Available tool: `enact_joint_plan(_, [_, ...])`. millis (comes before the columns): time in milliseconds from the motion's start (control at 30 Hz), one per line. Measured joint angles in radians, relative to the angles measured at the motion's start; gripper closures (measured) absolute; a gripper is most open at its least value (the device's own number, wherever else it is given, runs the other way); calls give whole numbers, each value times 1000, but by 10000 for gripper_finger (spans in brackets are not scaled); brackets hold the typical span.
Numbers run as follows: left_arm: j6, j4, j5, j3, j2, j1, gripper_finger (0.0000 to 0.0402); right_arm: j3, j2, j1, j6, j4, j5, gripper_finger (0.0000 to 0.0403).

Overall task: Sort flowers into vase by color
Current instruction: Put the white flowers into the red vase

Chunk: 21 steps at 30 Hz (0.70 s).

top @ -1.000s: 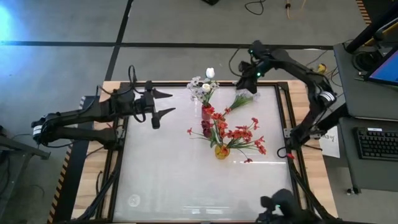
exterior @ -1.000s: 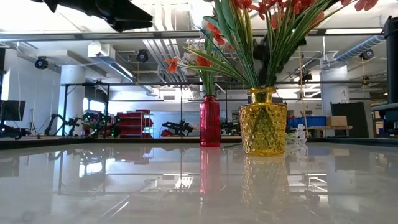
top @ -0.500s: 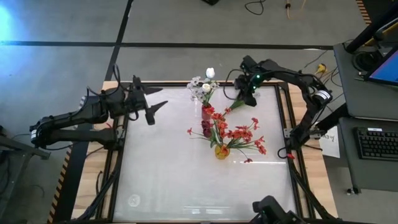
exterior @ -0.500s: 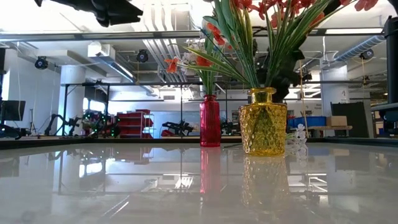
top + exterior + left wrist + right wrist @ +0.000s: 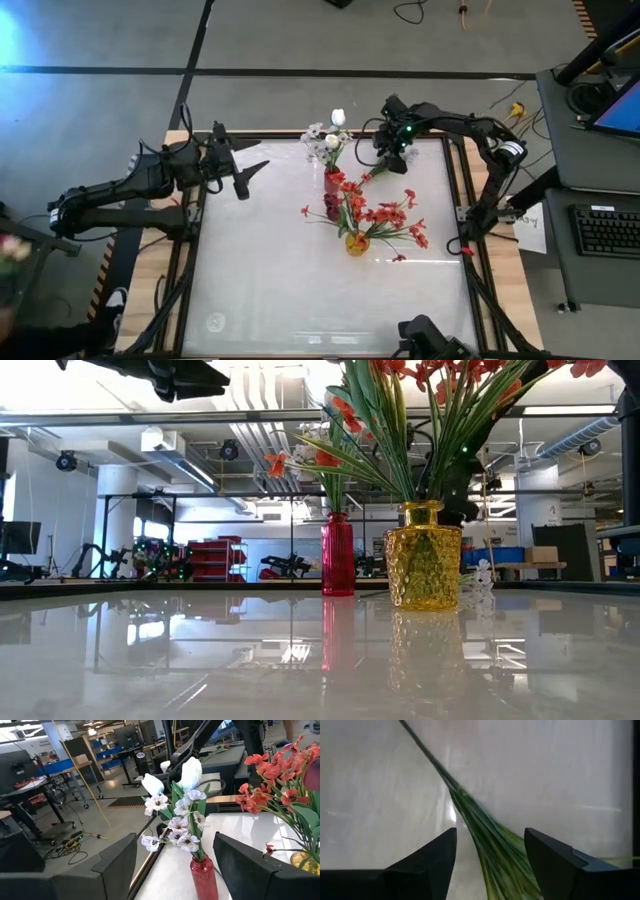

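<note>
Right end effector (image 5: 391, 150), fingers spread, straddles a loose flower stem (image 5: 485, 837) at the counter's (image 5: 300, 290) one o'clock; close squarely mid-stem before lifting.

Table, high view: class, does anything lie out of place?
Yes: one flower lies flat on the table near its far right corner, outside both vases, under the right gripper, whose open jaws straddle its green stem.
</note>
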Motion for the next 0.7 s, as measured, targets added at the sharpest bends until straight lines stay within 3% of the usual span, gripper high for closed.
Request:
enact_joint_plan(500, [14,9,0,0,4,0,155,-119,2,29,-37,163,133,177])
enact_joint_plan(700, [14,12,0,0,6,0,155,-194,2,29,-42,257,139,177])
